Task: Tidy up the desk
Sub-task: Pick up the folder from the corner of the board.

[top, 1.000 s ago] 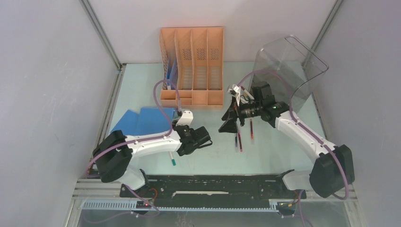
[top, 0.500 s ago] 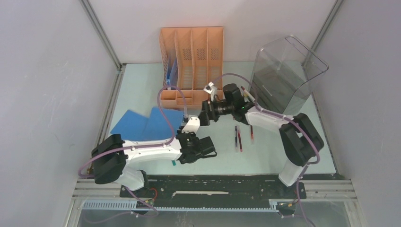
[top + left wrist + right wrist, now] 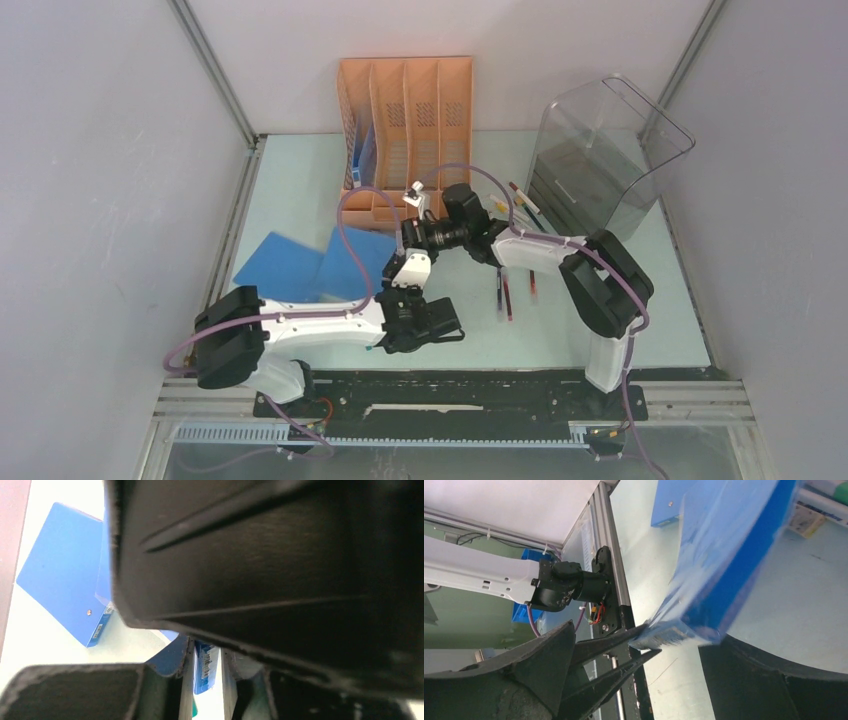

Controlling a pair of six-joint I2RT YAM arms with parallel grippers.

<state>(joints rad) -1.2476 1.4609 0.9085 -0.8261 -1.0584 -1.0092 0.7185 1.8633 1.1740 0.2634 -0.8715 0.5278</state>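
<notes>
The desk is a pale mint-green tabletop. One blue folder lies flat at its left. A second blue folder is tilted up off the desk beside it. My left gripper is shut on this folder's labelled edge. In the top view the left gripper sits low near the front rail. My right gripper has reached across from the right. In its wrist view the right gripper stands open, with the raised folder's corner between its wide fingers.
An orange four-slot file rack stands at the back, a blue folder in its left slot. A clear smoky bin stands back right. Red pens lie right of centre and more pens near the bin. A green pen tip shows under my left gripper.
My right arm swung left from beside the bin to the raised folder, jaws widening slightly. My left gripper moved right and nearer, tilting that folder up with it.
</notes>
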